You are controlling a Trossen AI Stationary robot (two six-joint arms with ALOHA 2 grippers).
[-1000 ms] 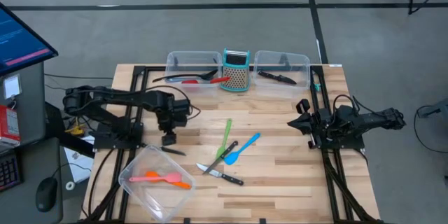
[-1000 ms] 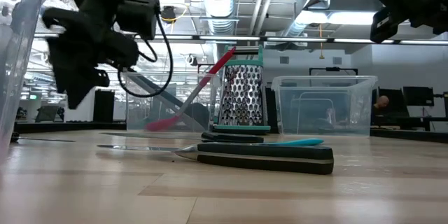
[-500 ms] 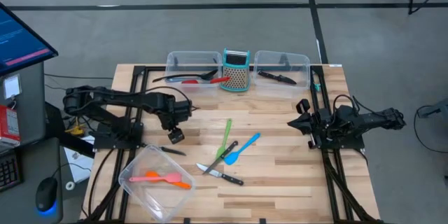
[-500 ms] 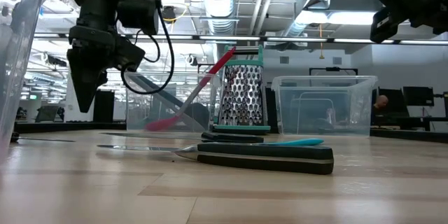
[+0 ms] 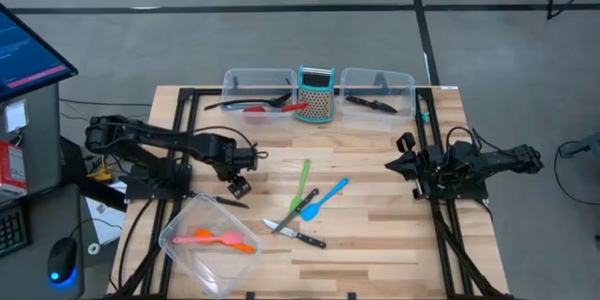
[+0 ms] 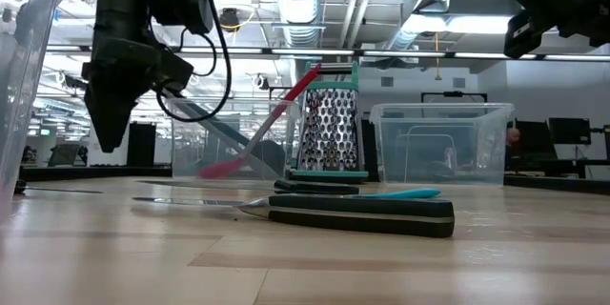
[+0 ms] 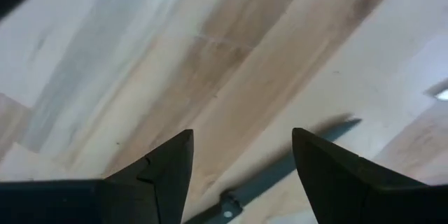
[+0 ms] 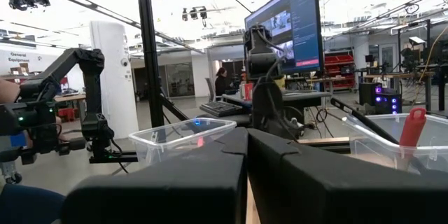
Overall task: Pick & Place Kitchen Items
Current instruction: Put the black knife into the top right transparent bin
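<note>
My left gripper [image 5: 240,187] hangs open over the table's left part, fingers pointing down and touching nothing. Just below it a small dark knife [image 5: 229,202] lies flat on the wood; the left wrist view shows this knife [image 7: 283,170] between and beyond my fingertips [image 7: 241,164]. A green spatula [image 5: 303,183], a blue spatula [image 5: 324,199] and two black-handled knives [image 5: 302,235] lie mid-table. Orange and pink spatulas [image 5: 217,238] lie in the near clear tub [image 5: 178,230]. My right gripper [image 5: 406,156] waits shut at the table's right side.
Along the far edge stand two clear tubs: the left tub [image 5: 257,82] holds red and black spoons, the right tub [image 5: 379,84] a knife. The teal-framed grater [image 5: 316,96] stands between them. Bare wood lies between my left gripper and the green spatula.
My left gripper has shifted a little toward the table's right edge and has rolled about its own downward-pointing axis, staying above the wood. Nothing on the table has moved.
</note>
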